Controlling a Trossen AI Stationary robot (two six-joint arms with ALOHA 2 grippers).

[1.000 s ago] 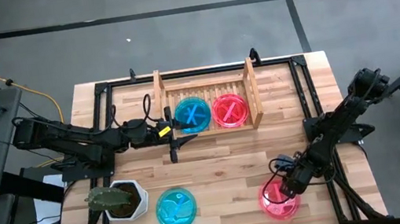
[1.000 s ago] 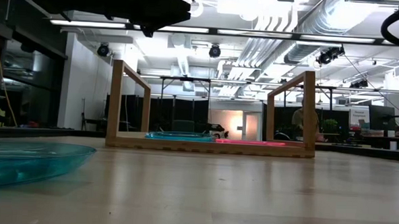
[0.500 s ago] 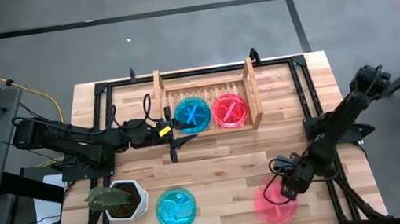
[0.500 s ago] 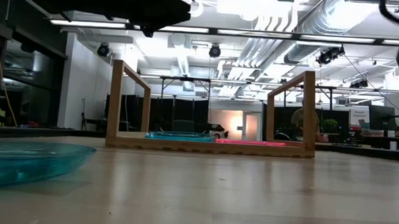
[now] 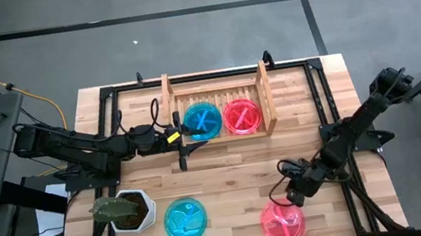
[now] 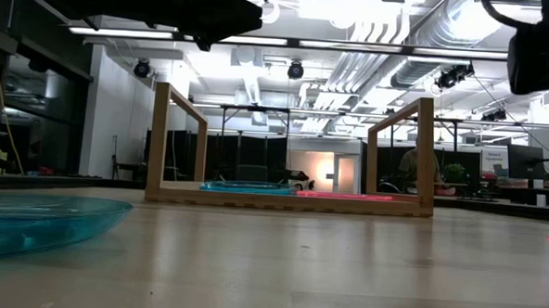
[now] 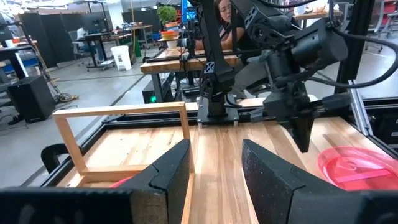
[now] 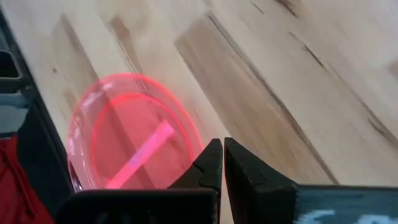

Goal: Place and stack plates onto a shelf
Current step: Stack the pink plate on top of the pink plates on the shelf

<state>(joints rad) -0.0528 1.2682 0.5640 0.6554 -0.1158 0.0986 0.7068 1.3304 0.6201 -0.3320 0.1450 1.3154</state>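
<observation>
Right tool (image 5: 292, 199) pinched empty above pink plate (image 5: 283, 222); left tool (image 5: 184, 144) partly open.

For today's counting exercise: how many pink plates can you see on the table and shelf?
2. One pink plate lies in the shelf beside a teal one; another pink plate lies on the table's near right. Stacked ones may be hidden.

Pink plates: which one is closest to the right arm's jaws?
The pink plate lying loose on the table near its front edge, just below the right gripper. The other pink plate sits in the wooden shelf beside a teal one, much farther away.
</observation>
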